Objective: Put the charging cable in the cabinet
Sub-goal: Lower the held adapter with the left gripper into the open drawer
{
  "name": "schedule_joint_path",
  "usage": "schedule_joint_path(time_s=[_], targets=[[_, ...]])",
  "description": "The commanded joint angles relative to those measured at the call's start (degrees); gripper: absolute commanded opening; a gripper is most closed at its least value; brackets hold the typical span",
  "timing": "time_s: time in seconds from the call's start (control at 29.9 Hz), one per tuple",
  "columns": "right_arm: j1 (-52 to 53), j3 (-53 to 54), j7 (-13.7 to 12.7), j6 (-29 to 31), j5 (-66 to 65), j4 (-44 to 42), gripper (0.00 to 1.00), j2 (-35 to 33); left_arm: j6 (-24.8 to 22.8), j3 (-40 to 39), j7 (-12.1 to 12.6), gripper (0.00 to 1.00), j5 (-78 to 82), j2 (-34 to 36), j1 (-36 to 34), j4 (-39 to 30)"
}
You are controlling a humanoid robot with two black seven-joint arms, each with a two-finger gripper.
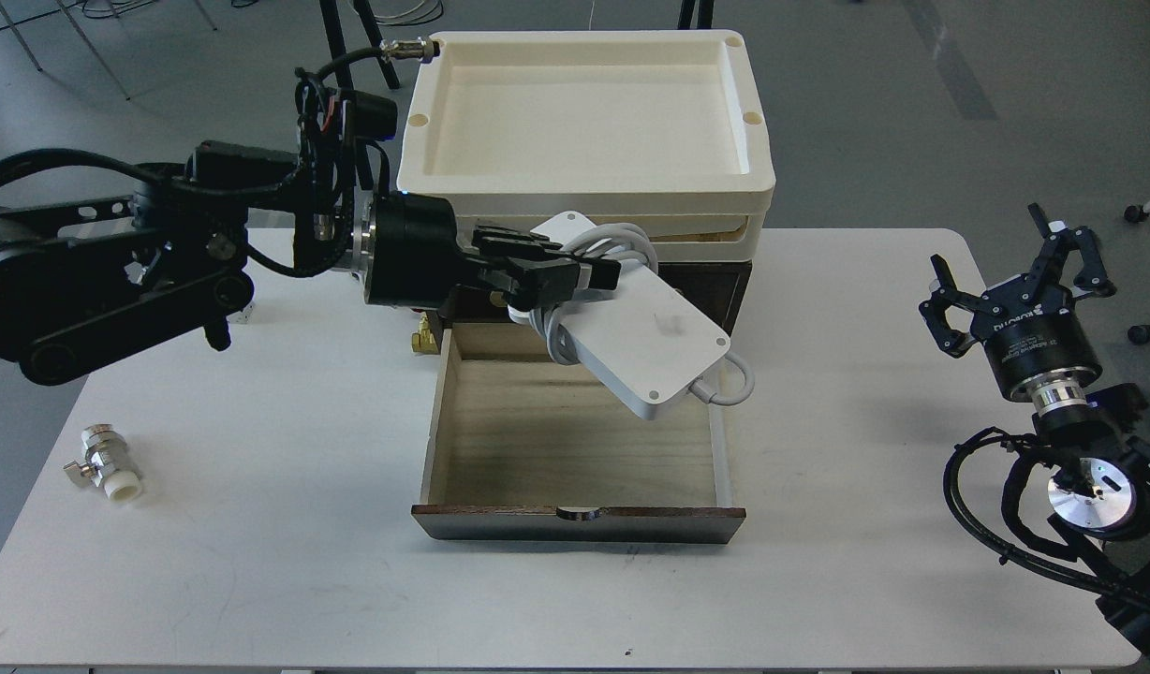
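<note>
Cable (645, 332) is held pinched in the left gripper (575, 276), above the back of the open drawer (538, 440) of the cabinet (725, 285); lowering and release remain. The right gripper (1015, 271) is spread, idle.

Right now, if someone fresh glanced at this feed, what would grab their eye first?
The left claw holding the white charging cable tilted above the cabinet's pulled-out, empty drawer at table centre. Next, the cream trays stacked on top, and the right claw open and idle at the table's far right.
</note>
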Motion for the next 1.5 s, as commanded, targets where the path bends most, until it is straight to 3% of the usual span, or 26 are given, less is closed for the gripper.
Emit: schedule_joint_path(time_s=[0.0, 0.33, 1.0, 1.47], targets=[[0.0, 0.0, 0.0, 0.0, 0.0, 0.0, 0.99, 0.0, 2.0, 0.1, 0.0, 0.07, 1.2, -0.8, 2.6, 0.1], [0.0, 0.0, 0.0, 0.0, 0.0, 0.1, 0.99, 0.0, 8.2, -0.2, 0.0, 0.07, 5.2, -5.0, 13.7, 3.6], [0.0, 0.0, 0.0, 0.0, 0.0, 0.1, 0.99, 0.0, 14.3, -0.5, 0.0, 0.07, 4.5, -12.9, 19.0, 14.2], [0.0, 0.0, 0.0, 0.0, 0.0, 0.1, 0.99, 0.0, 16.9, -0.1, 0.0, 0.08, 4.4, -18.5, 23.1, 26.7]])
